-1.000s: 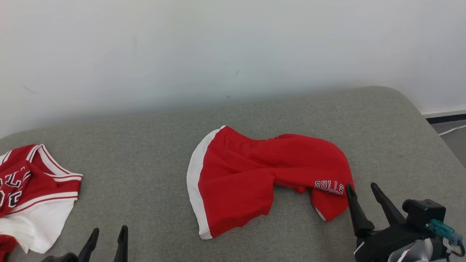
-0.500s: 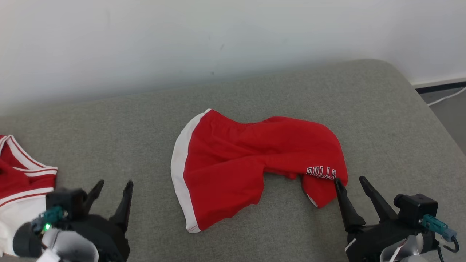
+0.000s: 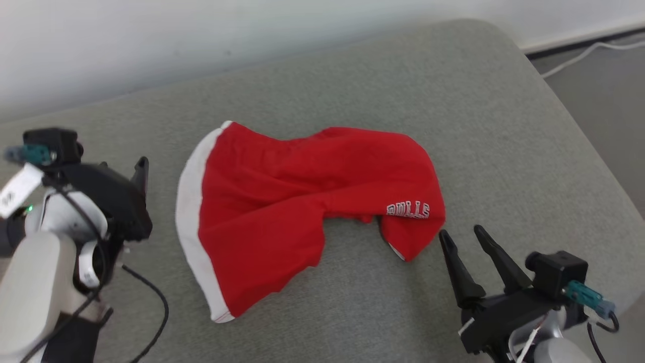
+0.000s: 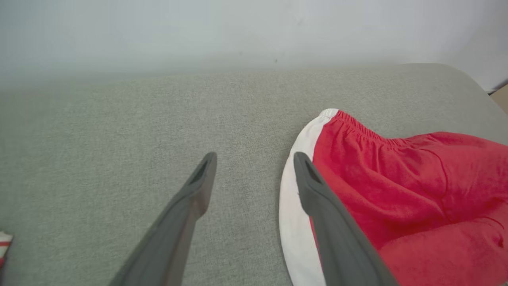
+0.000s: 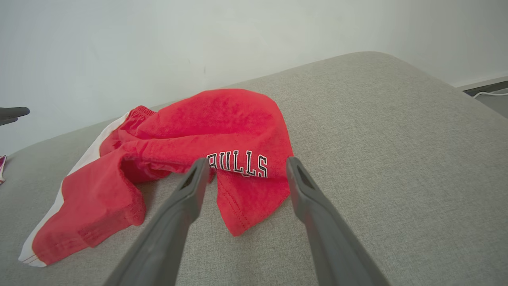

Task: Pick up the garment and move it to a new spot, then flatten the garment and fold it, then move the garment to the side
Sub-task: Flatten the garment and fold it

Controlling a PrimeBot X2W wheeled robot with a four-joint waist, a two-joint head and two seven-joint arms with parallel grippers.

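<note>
Lying crumpled on the grey cushion [image 3: 453,101], the red shorts [image 3: 302,201] sit between both grippers. Right gripper [image 3: 461,233]: fingers apart, tips just short of the leg hem lettered BULLS [image 5: 238,163], not touching. Left gripper [image 4: 254,159]: fingers apart, just beside the white side stripe [image 4: 291,190]. Bare cushion runs ahead of the left fingertips to the wall [image 4: 238,31]. The cushion's rounded edge lies outboard of the right fingers.

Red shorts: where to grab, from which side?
I'd take the red shorts two-handed at the outer edges: right gripper on the hem corner below the BULLS lettering, from the right; left gripper on the white stripe, from the left. Both edges lie exposed on the cushion, open jaws facing them.
</note>
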